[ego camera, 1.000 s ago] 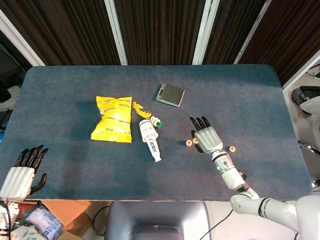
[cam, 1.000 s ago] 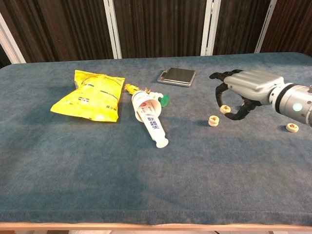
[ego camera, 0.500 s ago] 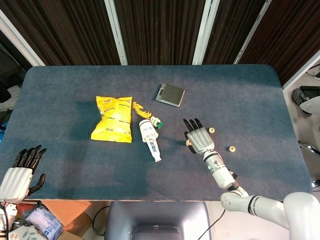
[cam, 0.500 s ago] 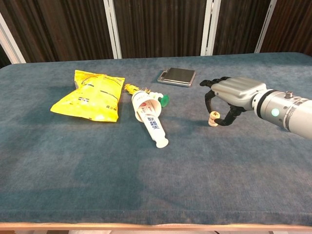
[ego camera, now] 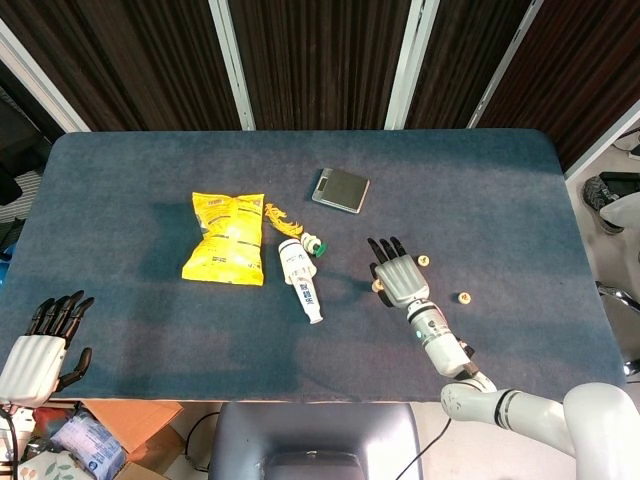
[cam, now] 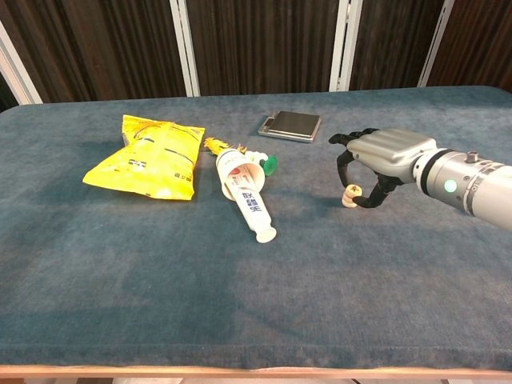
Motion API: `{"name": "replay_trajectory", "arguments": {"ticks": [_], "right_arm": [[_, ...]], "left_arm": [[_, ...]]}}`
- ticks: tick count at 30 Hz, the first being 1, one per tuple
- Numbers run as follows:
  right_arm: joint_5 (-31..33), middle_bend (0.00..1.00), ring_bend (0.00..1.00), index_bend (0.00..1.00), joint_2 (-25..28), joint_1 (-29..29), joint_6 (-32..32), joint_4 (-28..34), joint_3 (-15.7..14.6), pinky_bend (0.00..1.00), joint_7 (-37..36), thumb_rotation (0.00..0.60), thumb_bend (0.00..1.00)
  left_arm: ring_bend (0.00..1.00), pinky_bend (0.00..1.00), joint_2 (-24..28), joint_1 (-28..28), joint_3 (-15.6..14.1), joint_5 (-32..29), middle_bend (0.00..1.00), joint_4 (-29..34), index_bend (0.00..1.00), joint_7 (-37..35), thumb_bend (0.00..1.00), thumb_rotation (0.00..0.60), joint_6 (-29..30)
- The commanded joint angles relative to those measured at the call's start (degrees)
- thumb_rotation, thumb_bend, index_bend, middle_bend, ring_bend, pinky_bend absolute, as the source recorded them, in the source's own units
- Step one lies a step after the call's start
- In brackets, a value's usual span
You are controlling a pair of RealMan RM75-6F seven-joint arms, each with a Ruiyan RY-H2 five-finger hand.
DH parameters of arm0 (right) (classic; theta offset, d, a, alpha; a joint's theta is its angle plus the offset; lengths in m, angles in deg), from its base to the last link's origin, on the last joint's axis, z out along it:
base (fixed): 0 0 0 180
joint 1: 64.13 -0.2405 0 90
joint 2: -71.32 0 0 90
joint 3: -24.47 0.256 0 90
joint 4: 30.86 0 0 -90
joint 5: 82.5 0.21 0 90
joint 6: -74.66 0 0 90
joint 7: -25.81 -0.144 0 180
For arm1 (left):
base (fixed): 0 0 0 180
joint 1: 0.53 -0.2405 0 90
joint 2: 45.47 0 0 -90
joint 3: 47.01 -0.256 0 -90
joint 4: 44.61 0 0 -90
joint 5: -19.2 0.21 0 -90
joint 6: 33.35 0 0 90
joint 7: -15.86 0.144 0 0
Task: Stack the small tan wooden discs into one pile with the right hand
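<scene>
Two small tan discs sit one on the other as a short pile (cam: 350, 195), seen at the hand's left edge in the head view (ego camera: 377, 286). My right hand (cam: 388, 152) (ego camera: 398, 278) arches over the pile, its thumb and a curled finger pinching the top disc. Two more tan discs lie loose in the head view, one just right of the fingers (ego camera: 423, 260) and one further right (ego camera: 464, 297); my arm hides both in the chest view. My left hand (ego camera: 42, 350) hangs off the table's near left corner, fingers apart and holding nothing.
A white tube (cam: 246, 196) lies left of the pile. Further left is a yellow snack bag (cam: 148, 158). A flat dark device (cam: 291, 125) sits behind them. The blue table's near edge (ego camera: 300, 398) runs below my right forearm.
My right hand carried one disc to the left and set it on the other disc, uncovering a loose disc at its right. In the last half second it has barely moved. The left hand stayed put.
</scene>
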Motion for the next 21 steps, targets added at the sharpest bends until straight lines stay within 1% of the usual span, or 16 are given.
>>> {"name": "replay_trajectory", "arguments": {"ticks": [1,3,11,14,17,21], "right_arm": [[0.01,0.02,0.0,0.54,-0.03,-0.06,0.05,0.07,-0.07,0.0,-0.19,0.6,0.48],[-0.14,0.02,0.0,0.51,-0.04,-0.12,0.06,0.14,-0.17,0.0,-0.45,0.6,0.48],[-1.01,0.03,0.0,0.47,0.85,0.5,-1.38,1.33,-0.63,0.0,-1.17,0.6,0.48],[-3.58,0.03,0.0,0.47,2.76,2.31,-4.45,3.32,-1.96,0.0,-2.13,0.6,0.48],[-6.68,0.02,0.0,0.47,5.41,5.17,-7.92,5.38,-4.06,0.0,-4.48,0.6,0.48],[-10.93,0.02,0.0,0.47,9.25,8.36,-9.96,5.96,-7.83,0.0,-7.64,0.6,0.48]], "left_arm": [[0.0,0.04,0.02,-0.02,-0.01,0.03,0.0,0.03,0.0,-0.07,0.51,0.6,0.03],[0.0,0.04,0.03,-0.01,-0.05,0.12,0.0,-0.01,0.0,-0.05,0.51,0.6,0.04],[0.0,0.04,0.12,-0.17,-0.02,0.2,0.0,-0.13,0.0,-0.27,0.51,0.6,0.37],[0.0,0.04,0.22,-0.3,-0.01,0.18,0.0,-0.13,0.0,-0.49,0.51,0.6,0.57],[0.0,0.04,0.3,-0.41,0.02,0.17,0.0,-0.19,0.0,-0.71,0.51,0.6,0.76],[0.0,0.04,0.32,-0.52,-0.18,0.38,0.0,-0.04,0.0,-0.66,0.51,0.6,0.79]]}}
